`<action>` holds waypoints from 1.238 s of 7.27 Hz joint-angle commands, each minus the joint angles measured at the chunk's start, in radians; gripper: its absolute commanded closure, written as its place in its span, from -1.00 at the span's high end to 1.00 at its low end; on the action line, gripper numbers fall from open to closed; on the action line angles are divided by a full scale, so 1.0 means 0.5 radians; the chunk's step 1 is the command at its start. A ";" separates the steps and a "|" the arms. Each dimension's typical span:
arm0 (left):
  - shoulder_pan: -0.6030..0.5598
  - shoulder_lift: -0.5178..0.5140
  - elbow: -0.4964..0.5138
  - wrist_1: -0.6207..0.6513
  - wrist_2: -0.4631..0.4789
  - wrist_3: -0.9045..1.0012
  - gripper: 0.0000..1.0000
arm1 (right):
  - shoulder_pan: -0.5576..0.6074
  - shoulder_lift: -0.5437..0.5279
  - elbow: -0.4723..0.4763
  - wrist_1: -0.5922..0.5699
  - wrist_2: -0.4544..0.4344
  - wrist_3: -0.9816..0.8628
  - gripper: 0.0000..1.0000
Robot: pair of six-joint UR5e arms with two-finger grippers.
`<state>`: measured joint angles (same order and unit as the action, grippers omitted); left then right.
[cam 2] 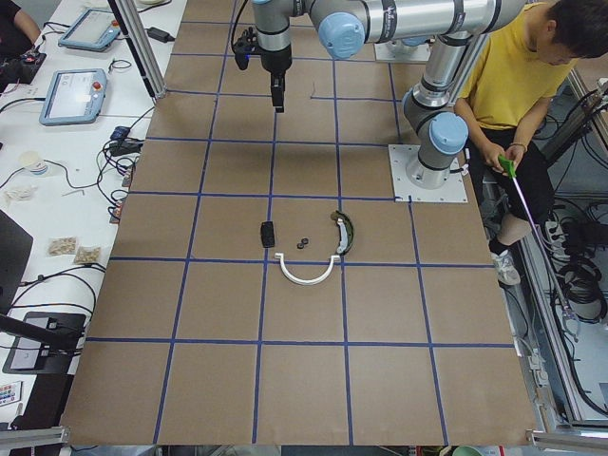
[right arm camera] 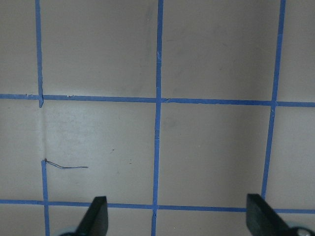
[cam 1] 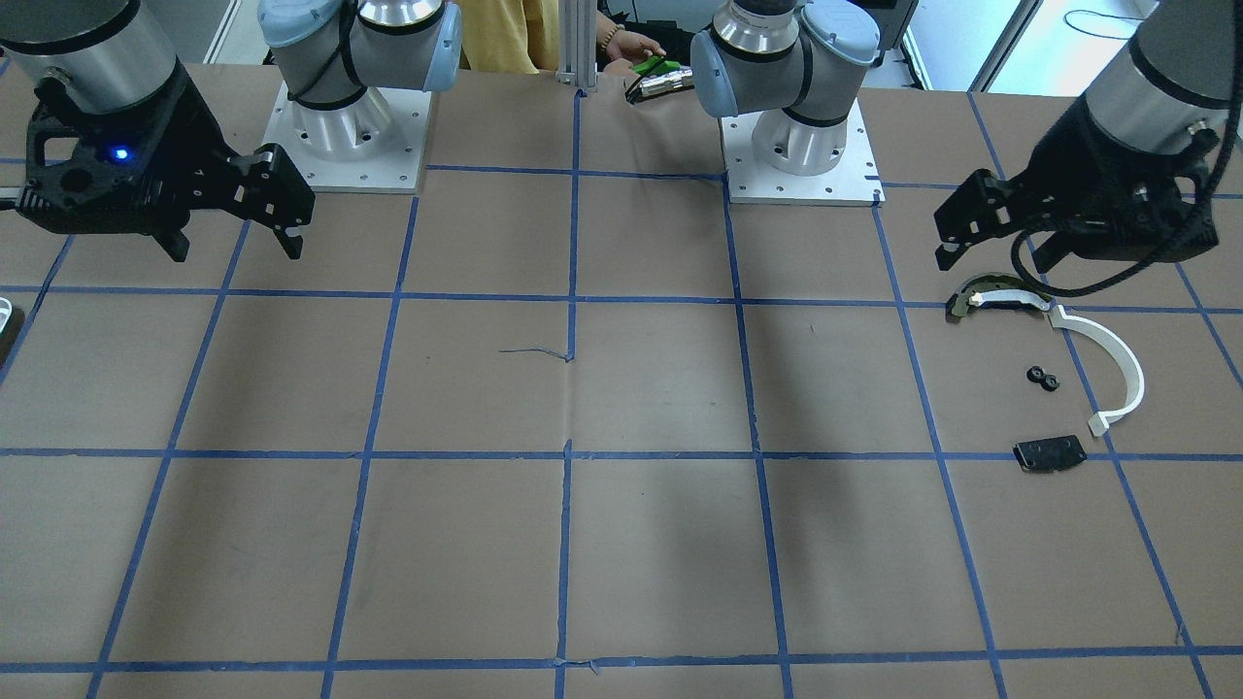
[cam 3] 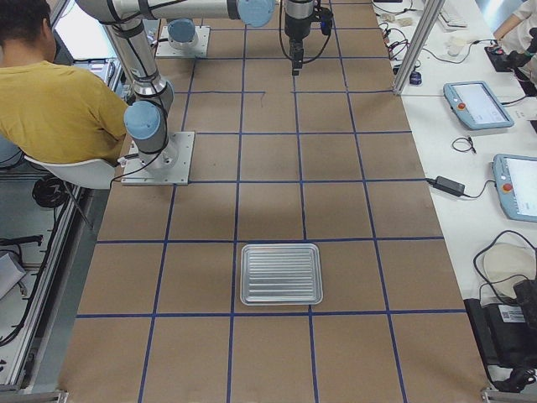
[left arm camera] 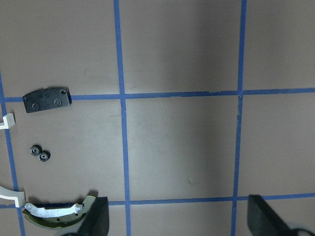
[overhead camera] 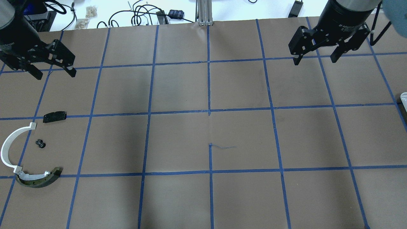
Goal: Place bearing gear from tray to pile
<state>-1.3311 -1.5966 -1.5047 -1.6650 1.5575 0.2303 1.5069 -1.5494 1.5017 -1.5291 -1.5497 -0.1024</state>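
Two small black bearing gears [overhead camera: 40,144] lie side by side in the pile, between the thin white arc [overhead camera: 7,149], the dark-and-cream curved piece [overhead camera: 38,179] and the flat black plate [overhead camera: 54,116]. They also show in the left wrist view [left arm camera: 39,153] and the front view [cam 1: 1043,379]. The silver tray [cam 3: 281,274] is empty; only its edge [overhead camera: 403,98] shows overhead. My left gripper [overhead camera: 54,74] is open and empty, raised beyond the pile. My right gripper [overhead camera: 314,60] is open and empty, raised at the far right.
Brown table cover with a blue tape grid. The arm bases [cam 1: 345,126] stand on plates at the robot's side. A person in a yellow shirt [cam 2: 508,76] sits behind the bases. Cables and tablets [cam 3: 478,105] lie on the white bench past the far edge.
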 commanded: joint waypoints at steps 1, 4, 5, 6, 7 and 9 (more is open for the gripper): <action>-0.233 -0.031 -0.049 0.099 -0.004 -0.117 1.00 | -0.001 0.000 0.003 0.003 0.001 -0.001 1.00; -0.360 -0.010 -0.126 0.106 0.017 -0.316 1.00 | -0.001 0.000 0.003 0.003 0.001 -0.001 1.00; -0.366 0.030 -0.102 0.103 0.036 -0.313 1.00 | -0.001 0.000 0.003 0.003 0.001 -0.001 1.00; -0.369 0.036 -0.102 0.090 0.039 -0.313 1.00 | -0.001 0.000 0.003 0.003 0.001 -0.001 1.00; -0.369 0.045 -0.102 0.078 0.042 -0.313 1.00 | -0.001 0.000 0.003 0.003 0.001 -0.001 1.00; -0.369 0.042 -0.099 0.075 0.045 -0.313 1.00 | -0.001 0.000 0.003 0.003 0.001 -0.001 1.00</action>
<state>-1.5153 -1.5753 -1.5551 -1.6254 1.5785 0.0738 1.5064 -1.5493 1.5033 -1.5278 -1.5493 -0.1028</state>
